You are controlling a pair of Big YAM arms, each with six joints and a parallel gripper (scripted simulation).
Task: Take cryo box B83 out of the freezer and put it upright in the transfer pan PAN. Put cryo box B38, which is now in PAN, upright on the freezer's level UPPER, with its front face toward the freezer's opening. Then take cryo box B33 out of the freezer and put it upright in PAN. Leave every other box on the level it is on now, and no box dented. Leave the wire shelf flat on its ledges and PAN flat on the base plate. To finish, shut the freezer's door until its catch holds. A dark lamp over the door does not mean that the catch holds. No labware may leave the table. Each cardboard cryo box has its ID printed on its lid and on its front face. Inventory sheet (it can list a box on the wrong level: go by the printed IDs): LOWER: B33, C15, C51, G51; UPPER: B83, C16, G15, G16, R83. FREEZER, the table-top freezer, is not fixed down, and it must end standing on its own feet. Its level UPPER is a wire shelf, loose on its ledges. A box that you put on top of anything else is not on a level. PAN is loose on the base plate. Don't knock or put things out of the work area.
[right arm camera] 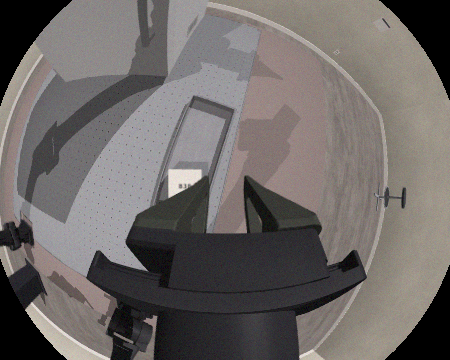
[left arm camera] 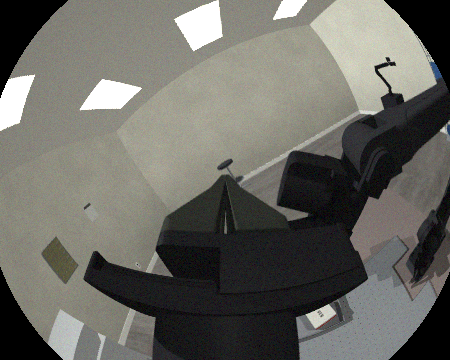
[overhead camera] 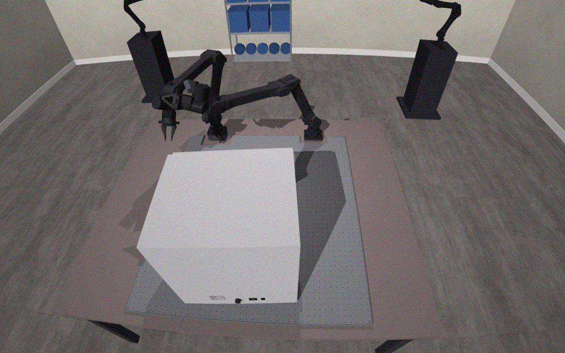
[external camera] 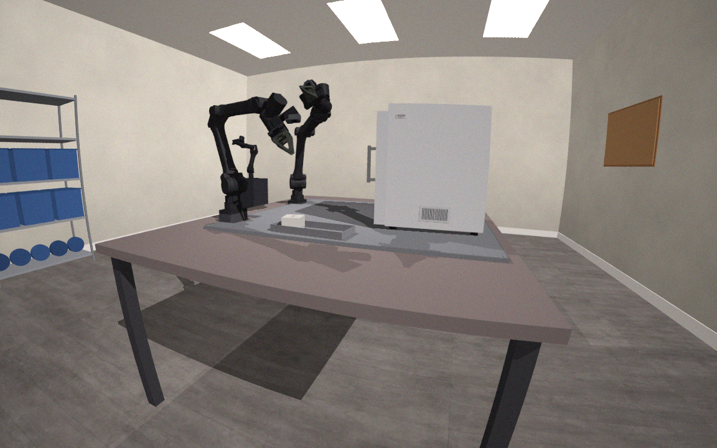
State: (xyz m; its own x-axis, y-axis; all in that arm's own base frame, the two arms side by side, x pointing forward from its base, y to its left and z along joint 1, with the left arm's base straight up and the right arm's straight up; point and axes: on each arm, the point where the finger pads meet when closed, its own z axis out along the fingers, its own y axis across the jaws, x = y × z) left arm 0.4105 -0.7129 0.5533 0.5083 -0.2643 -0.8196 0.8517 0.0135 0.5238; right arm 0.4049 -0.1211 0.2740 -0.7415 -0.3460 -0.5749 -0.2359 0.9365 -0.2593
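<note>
The white freezer [overhead camera: 227, 197] [external camera: 436, 161] [left arm camera: 65, 332] [right arm camera: 100, 40] stands on the base plate. Its door [external camera: 381, 167] looks closed; whether the catch holds cannot be told. Boxes inside are hidden. The grey pan PAN [external camera: 325, 230] [right arm camera: 215, 103] lies beside it, with white box B38 [external camera: 293, 216] [left arm camera: 319, 316] [right arm camera: 184, 179] in one end, lid up. My right gripper [overhead camera: 168, 138] [external camera: 292, 152] [right arm camera: 226, 182] is partly open and empty, pointing down high above the pan's area. My left gripper [overhead camera: 166, 100] [external camera: 304, 90] [left arm camera: 225, 181] is shut on nothing, high up and close to the right arm's wrist.
The right arm's wrist [left arm camera: 312, 185] is close beside my left gripper, and in the top view the two arms overlap. The freezer handle [external camera: 370, 164] sticks out toward the arms. The base plate's edge [external camera: 338, 306] runs along the pan's side. Shelving [external camera: 21, 183] stands beyond the table.
</note>
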